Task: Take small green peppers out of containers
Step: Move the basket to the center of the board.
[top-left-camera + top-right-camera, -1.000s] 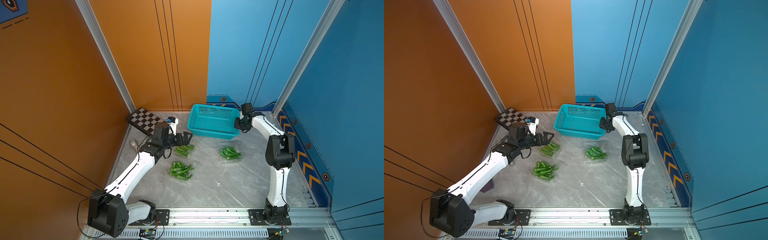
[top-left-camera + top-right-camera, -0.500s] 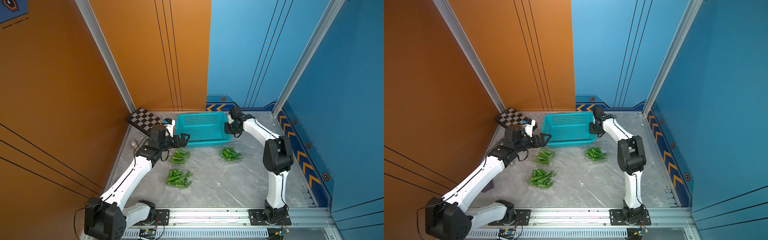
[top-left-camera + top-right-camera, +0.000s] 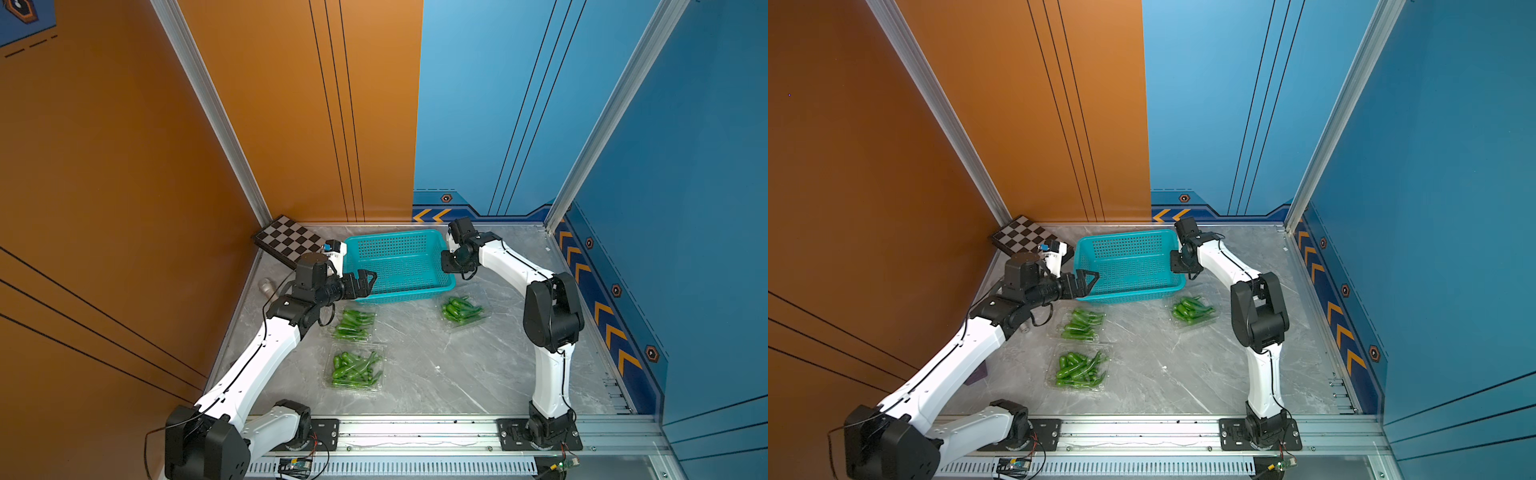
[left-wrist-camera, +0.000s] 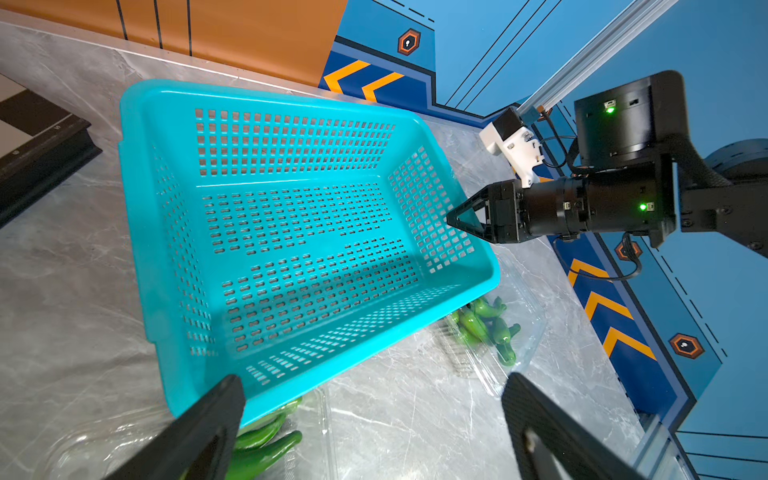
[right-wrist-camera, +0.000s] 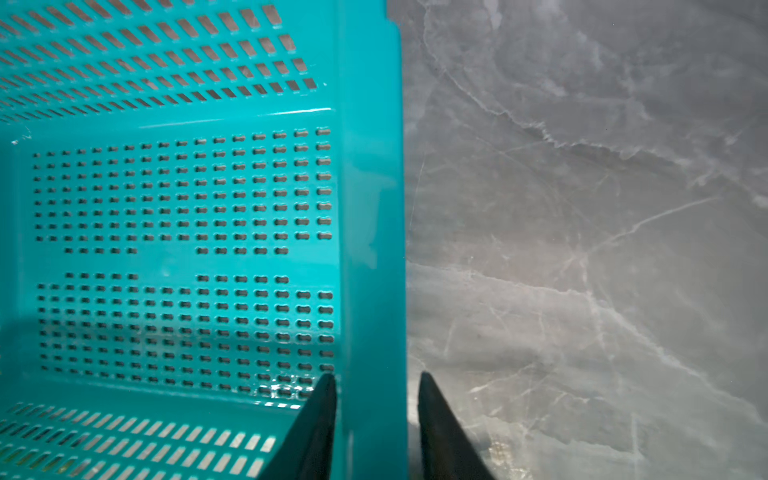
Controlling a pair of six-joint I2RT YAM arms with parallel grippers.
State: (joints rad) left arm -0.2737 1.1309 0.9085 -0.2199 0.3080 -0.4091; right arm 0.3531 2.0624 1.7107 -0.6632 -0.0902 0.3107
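Three clear containers of small green peppers lie shut on the marble table in both top views: one [image 3: 353, 325] [image 3: 1081, 325] just in front of the teal basket, one [image 3: 357, 369] [image 3: 1079, 370] nearer the front, one [image 3: 463, 309] [image 3: 1194, 309] on the right. My left gripper [image 3: 368, 277] [image 3: 1090, 277] [image 4: 372, 380] is open at the basket's near left corner, above the first container's peppers [image 4: 257, 444]. My right gripper [image 3: 448, 266] [image 5: 376, 378] straddles the basket's right rim [image 5: 370, 249], jaws parted, with a small gap at the outer finger.
The empty teal perforated basket [image 3: 407, 296] [image 3: 1133, 296] stands at the back middle, its front wall overlapping the nearest container. A checkerboard [image 3: 286, 241] leans in the back left corner. Walls close in on three sides; a rail runs along the front.
The basket slid left and forward with the right gripper on its rim, then stopped. The right jaws have since opened a little but still straddle the rim. The left gripper shifted slightly left and stays open.
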